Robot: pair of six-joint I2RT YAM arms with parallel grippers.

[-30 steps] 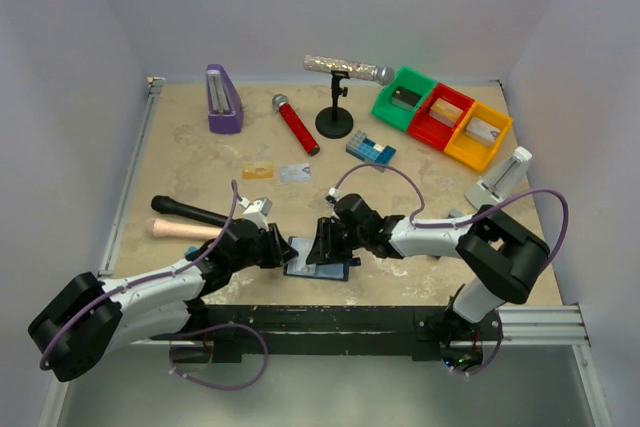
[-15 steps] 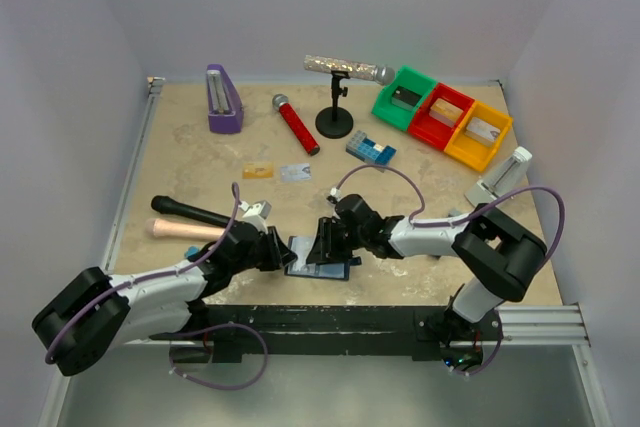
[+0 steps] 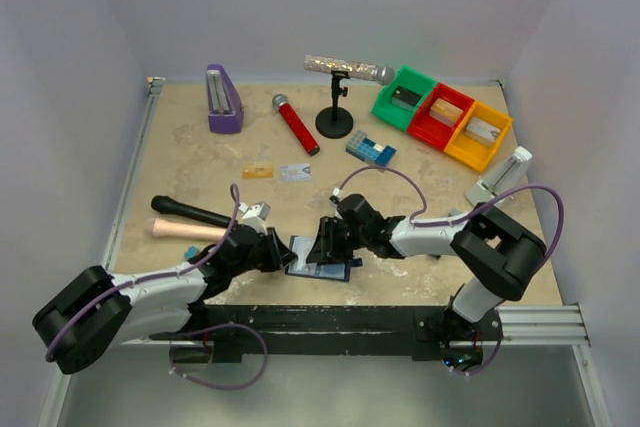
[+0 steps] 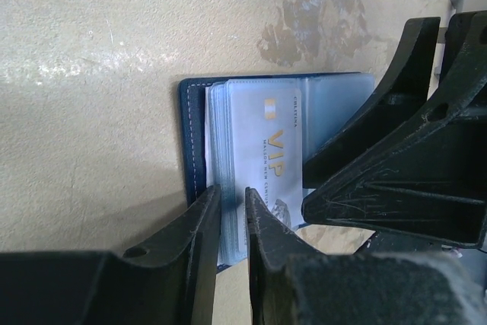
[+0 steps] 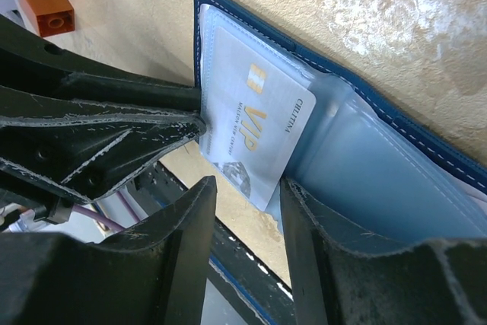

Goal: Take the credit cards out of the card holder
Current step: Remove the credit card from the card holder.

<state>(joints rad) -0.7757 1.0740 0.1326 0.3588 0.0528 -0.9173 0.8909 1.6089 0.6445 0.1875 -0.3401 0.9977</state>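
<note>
From above, the card holder (image 3: 330, 272) lies open by the near edge of the table (image 3: 200, 162), long axis left to right, its middle hidden under the left gripper (image 3: 287, 255) and right gripper (image 3: 325, 244). The left wrist view shows a silver VIP card (image 4: 272, 150) lengthwise up the frame in a pale pocket, its lower end hidden by the left fingers, which are pinched on the pocket edge. In the right wrist view, the right fingers stand apart astride that card's end.

Glossy credit card (image 4: 268, 150), matt mottled table (image 4: 91, 58)
</note>
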